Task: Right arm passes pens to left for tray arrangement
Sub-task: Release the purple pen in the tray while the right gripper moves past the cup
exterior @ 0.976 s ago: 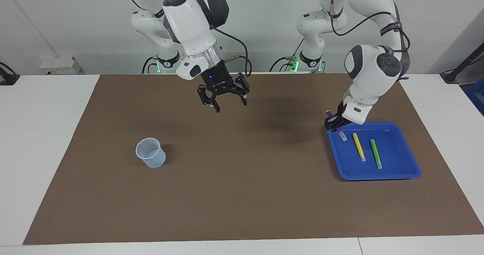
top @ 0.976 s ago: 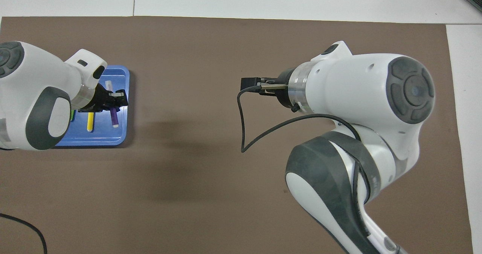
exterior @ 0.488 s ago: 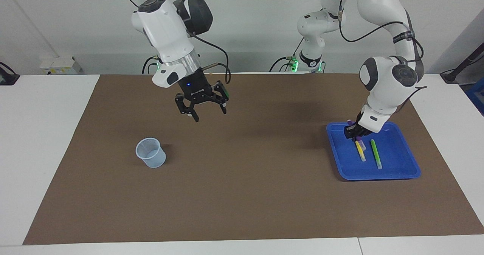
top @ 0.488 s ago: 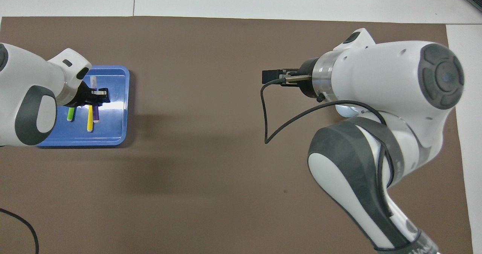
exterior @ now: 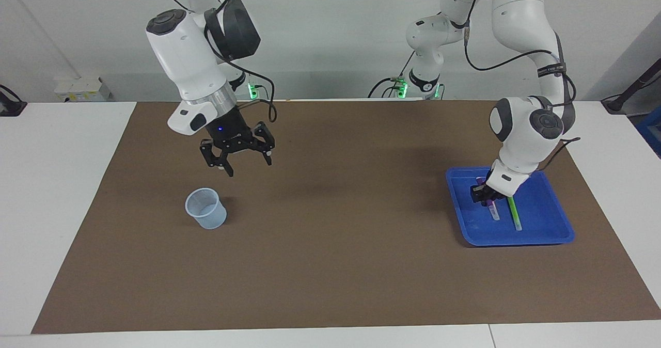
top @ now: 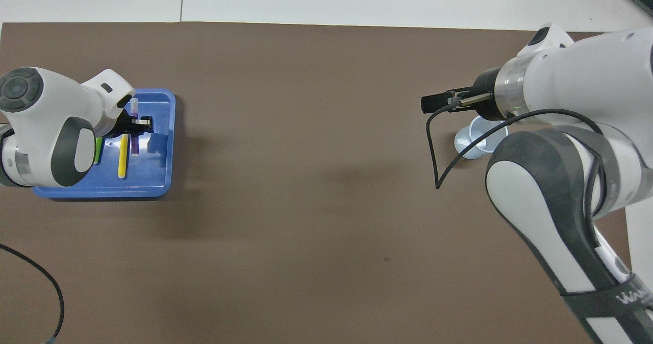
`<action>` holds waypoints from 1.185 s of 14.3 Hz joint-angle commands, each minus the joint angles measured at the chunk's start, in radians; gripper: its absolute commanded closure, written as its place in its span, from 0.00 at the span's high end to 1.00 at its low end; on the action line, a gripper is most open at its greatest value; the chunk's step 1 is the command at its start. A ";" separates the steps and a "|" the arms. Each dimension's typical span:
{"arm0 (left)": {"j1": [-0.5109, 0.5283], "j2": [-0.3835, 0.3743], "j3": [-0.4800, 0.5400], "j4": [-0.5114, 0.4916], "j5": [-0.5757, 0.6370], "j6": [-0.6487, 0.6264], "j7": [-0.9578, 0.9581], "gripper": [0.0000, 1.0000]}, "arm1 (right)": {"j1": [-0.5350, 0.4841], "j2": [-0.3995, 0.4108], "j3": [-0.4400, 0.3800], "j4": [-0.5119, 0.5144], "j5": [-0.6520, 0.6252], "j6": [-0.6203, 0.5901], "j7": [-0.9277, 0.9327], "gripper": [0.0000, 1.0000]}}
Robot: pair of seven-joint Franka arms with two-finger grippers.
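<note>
The blue tray (exterior: 543,209) (top: 157,176) lies at the left arm's end of the table. On its floor lie the green pen (exterior: 514,211) (top: 97,150) and the yellow pen (top: 122,156); the facing view hides the yellow one. My left gripper (exterior: 484,195) (top: 136,127) is low inside the tray, shut on the purple pen (exterior: 491,209) (top: 135,147). That pen is tilted, pale end away from the robots, beside the yellow pen. My right gripper (exterior: 240,163) hangs open and empty over the mat near the cup.
A small clear plastic cup (exterior: 206,215) (top: 477,137) stands upright on the brown mat (exterior: 335,244) toward the right arm's end. A loose black cable (top: 433,145) loops from the right wrist.
The right arm swung toward its own end of the table and down near the cup, still open. The left gripper carried the purple pen from the tray's corner further in, beside the yellow pen.
</note>
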 commanded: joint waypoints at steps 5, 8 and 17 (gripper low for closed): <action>0.002 0.006 0.002 -0.029 0.018 0.046 0.008 0.45 | -0.088 -0.038 0.008 -0.028 -0.031 -0.083 -0.018 1.00; 0.002 0.006 0.002 -0.032 0.018 0.046 0.011 0.66 | -0.114 -0.053 0.007 -0.018 -0.130 -0.155 -0.018 1.00; 0.016 -0.015 -0.001 -0.011 0.018 -0.016 0.025 0.98 | -0.148 -0.101 -0.004 0.087 -0.164 -0.422 -0.017 1.00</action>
